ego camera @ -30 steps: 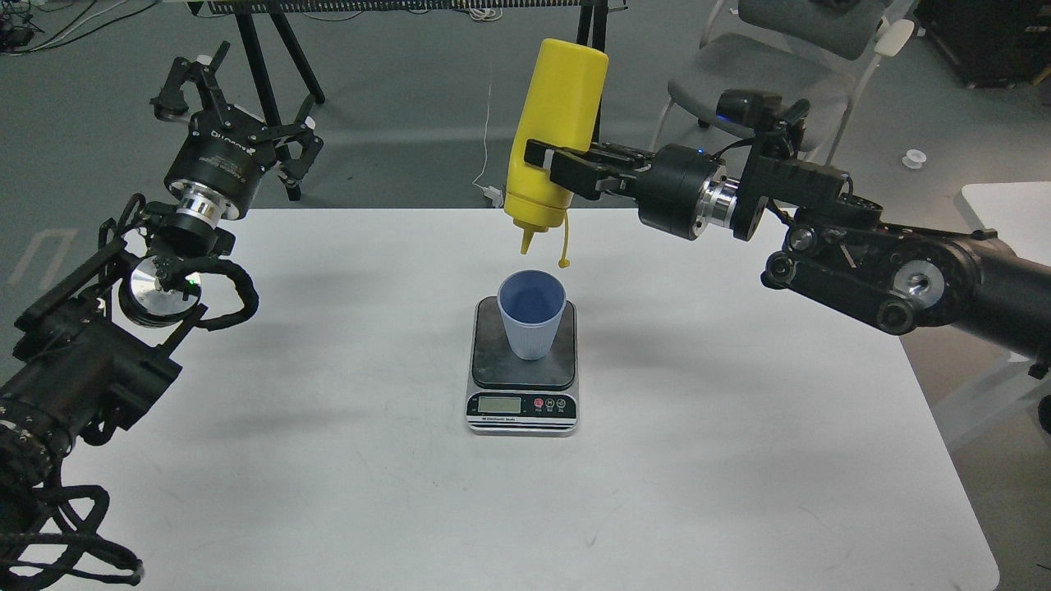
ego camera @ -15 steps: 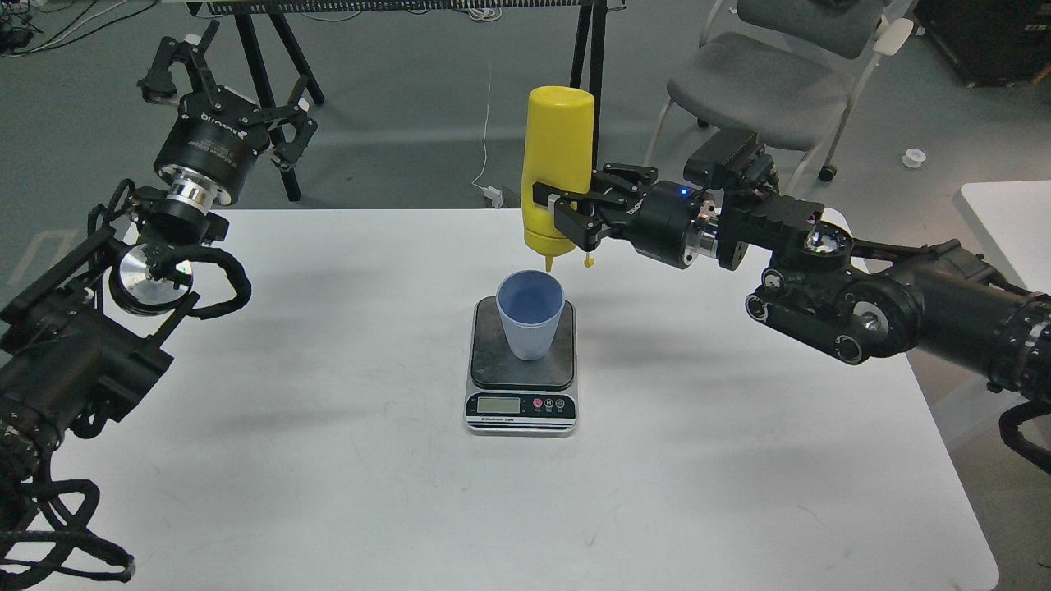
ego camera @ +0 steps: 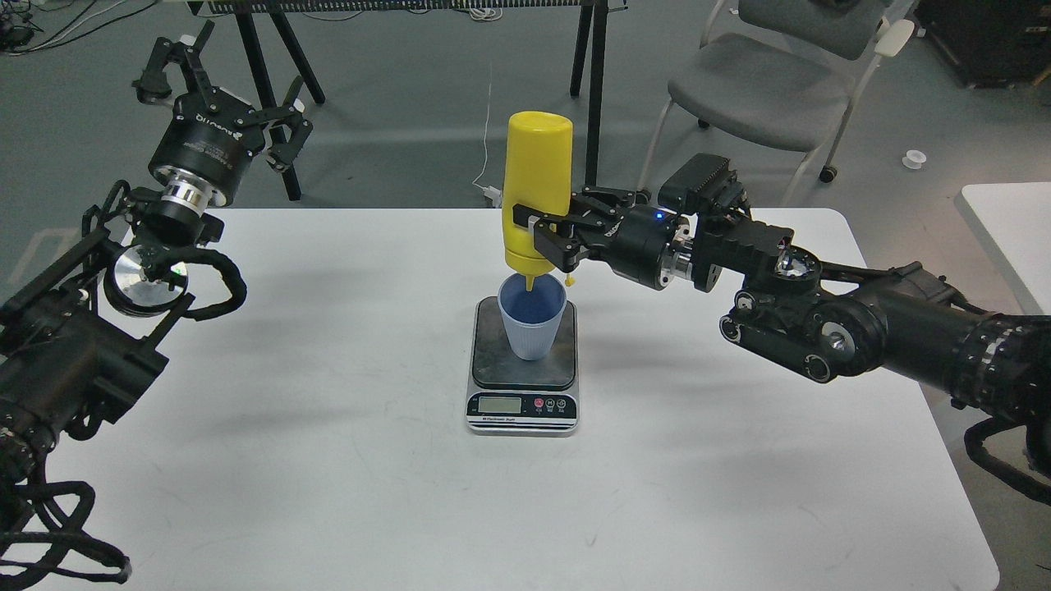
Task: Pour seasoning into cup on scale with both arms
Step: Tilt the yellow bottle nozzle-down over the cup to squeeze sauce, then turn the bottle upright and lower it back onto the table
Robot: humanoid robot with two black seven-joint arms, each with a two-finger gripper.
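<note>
The yellow seasoning bottle hangs upside down, its nozzle dipping into the mouth of the light blue ribbed cup. The small cap dangles beside the cup's rim. The cup stands upright on the dark platform of the scale, whose LCD faces me. My right gripper is shut on the bottle's lower body, reaching in from the right. My left gripper is open and empty, raised beyond the table's far left corner, well away from the cup.
The scale sits mid-table on the white table. A grey chair and black tripod legs stand on the floor behind the table. A second white table's corner shows at the right edge.
My right gripper has lowered the upside-down bottle and shifted it left, from well above the cup until its nozzle enters the cup's mouth. My left arm has drawn back slightly to the upper left.
</note>
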